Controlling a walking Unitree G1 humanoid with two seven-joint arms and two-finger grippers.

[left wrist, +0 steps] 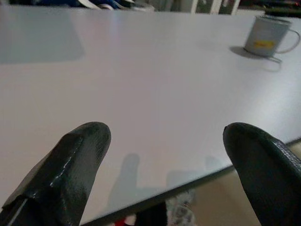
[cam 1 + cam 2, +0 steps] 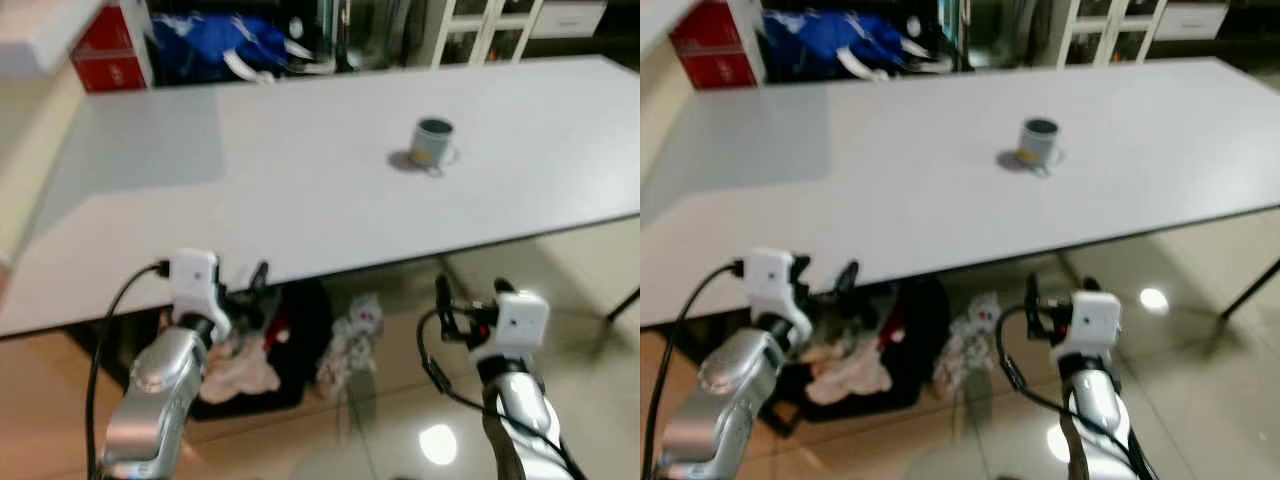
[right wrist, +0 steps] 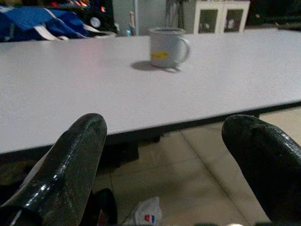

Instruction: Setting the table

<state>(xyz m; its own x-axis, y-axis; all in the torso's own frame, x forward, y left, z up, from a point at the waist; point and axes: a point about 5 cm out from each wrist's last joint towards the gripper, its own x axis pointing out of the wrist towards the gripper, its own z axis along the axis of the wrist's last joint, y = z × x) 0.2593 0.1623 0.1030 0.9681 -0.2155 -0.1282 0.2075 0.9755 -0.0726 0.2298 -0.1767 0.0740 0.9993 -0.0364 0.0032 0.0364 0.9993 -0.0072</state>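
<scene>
In the left eye view, one small grey metal mug [image 2: 434, 142] with a yellow mark stood upright on the big white table [image 2: 300, 200], toward the far right part of the top. Its handle stuck out toward the near right. The left gripper [image 2: 240, 285] hung at the near edge of the table, and the right gripper [image 2: 470, 297] was at about the same height, just in front of that edge, over the shiny floor.

In the right eye view, a heap of cloth [image 2: 855, 370] lay under the table by a black bag.

In the left wrist view, the two black fingers [image 1: 70, 174] were spread wide over the table top, holding nothing.

In the right wrist view, the two fingers [image 3: 70, 169] were also spread wide and empty, the mug far beyond them
</scene>
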